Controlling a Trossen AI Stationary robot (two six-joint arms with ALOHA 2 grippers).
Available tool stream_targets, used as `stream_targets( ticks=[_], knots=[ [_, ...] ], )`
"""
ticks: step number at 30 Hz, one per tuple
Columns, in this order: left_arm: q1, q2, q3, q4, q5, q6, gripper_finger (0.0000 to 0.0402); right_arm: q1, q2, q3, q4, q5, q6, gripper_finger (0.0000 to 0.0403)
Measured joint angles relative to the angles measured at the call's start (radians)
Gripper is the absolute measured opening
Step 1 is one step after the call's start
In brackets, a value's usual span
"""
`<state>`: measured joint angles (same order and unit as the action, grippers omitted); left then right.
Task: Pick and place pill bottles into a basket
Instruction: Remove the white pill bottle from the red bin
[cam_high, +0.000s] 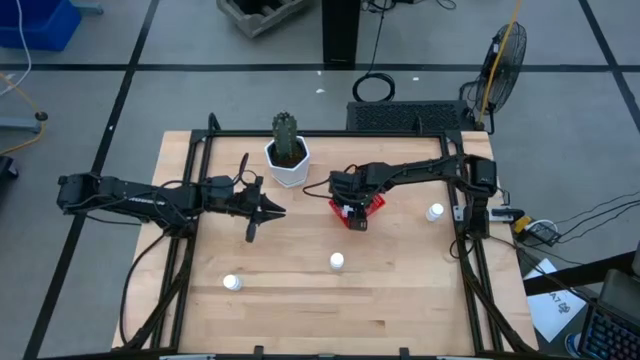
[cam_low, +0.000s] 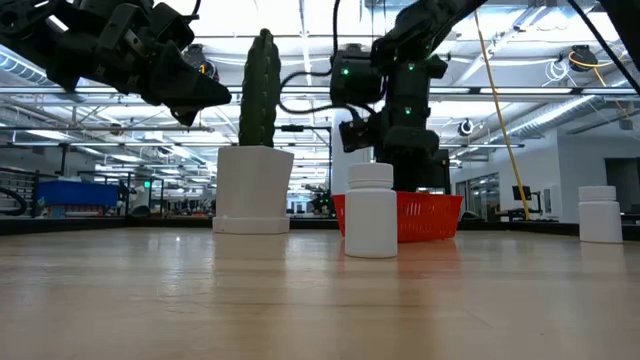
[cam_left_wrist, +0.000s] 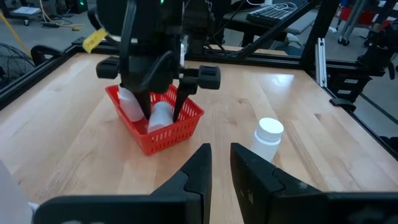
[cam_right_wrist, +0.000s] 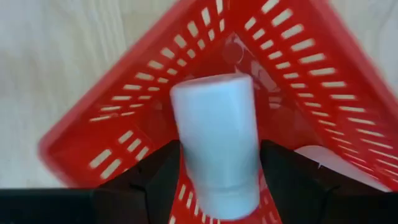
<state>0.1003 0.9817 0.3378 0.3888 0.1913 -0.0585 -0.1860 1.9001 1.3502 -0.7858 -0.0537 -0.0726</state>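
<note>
I have the right gripper (cam_high: 352, 212) over the red basket (cam_left_wrist: 186, 121) at mid-table, its fingers clasping 1 pill bottle (cam_right_wrist: 217, 140) between them. That bottle hangs inside the basket's rim, long axis upright, not yet let go. A 2nd bottle (cam_left_wrist: 129, 104) already lies in the basket beside it. I judge 3 remain on the table, all standing upright: 1 near-left (cam_high: 232, 283), 1 near-centre (cam_high: 337, 262), 1 at the right (cam_high: 435, 212). The left gripper (cam_high: 276, 211) hovers left of the basket, fingers nearly closed, holding nothing.
</note>
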Motion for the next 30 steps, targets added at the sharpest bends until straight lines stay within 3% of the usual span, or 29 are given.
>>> stream_targets(
  ticks=[9,13,19,30],
  knots=[
    [0.000,0.000,0.000,0.000,0.000,0.004,0.0062,-0.003,0.039,0.001,-0.001,0.055,-0.049,0.0195],
    [0.000,0.000,0.000,0.003,-0.001,0.005,0.0062,0.012,0.004,0.000,-0.002,0.147,-0.094,0.0165],
    [0.000,0.000,0.000,0.004,-0.002,0.006,0.0062,0.034,-0.061,0.000,-0.012,0.188,-0.107,0.0164],
    [0.000,0.000,0.000,0.004,-0.009,0.006,0.0062,0.257,-0.168,0.001,-0.254,0.578,-0.153,0.0164]
  ],
)
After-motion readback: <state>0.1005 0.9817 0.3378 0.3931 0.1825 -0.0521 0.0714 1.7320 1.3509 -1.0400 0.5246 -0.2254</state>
